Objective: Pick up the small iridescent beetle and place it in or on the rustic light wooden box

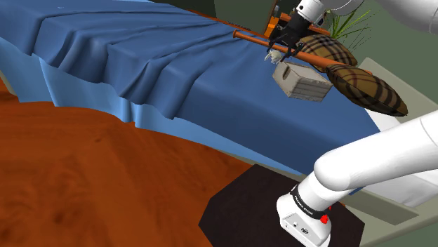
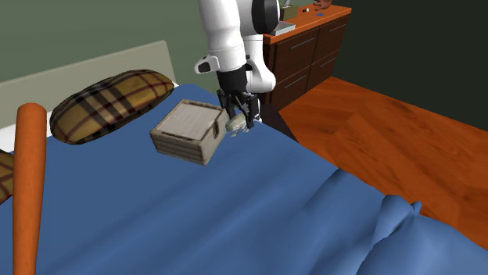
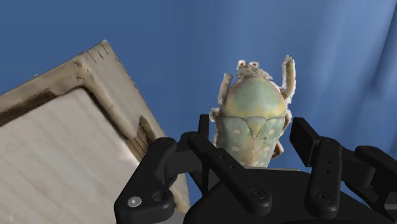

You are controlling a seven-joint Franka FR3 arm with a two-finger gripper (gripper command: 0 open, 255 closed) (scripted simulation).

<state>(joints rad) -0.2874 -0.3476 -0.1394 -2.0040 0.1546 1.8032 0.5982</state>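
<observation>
Wrist view: the black jaws are closed partway on the beetle (image 3: 251,118), clasping its rear half from both sides. The beetle has a smooth, pale green oval shell with light speckles and rough, whitish legs spread at the front. It hangs clear of the bed, just beside one upper corner of the box (image 3: 70,146). The box is squarish, of pale weathered wood with slatted sides and worn, dark-stained edges. Its top face shows a flat pale panel set within a raised rim.

Second exterior view: the box (image 2: 188,129) rests on the bed (image 2: 235,211), looking tilted, and the beetle (image 2: 237,123) hangs at its side edge under the white arm (image 2: 227,39). The bed cover is plain blue cloth, smooth near the box and gathered into folds farther off. A plump plaid pillow (image 2: 109,101) in brown and yellow and an orange cylinder (image 2: 27,180) lie beyond the box. A dark wooden dresser (image 2: 305,47) stands on a glossy reddish plank floor (image 2: 391,133) before a dull green wall
</observation>
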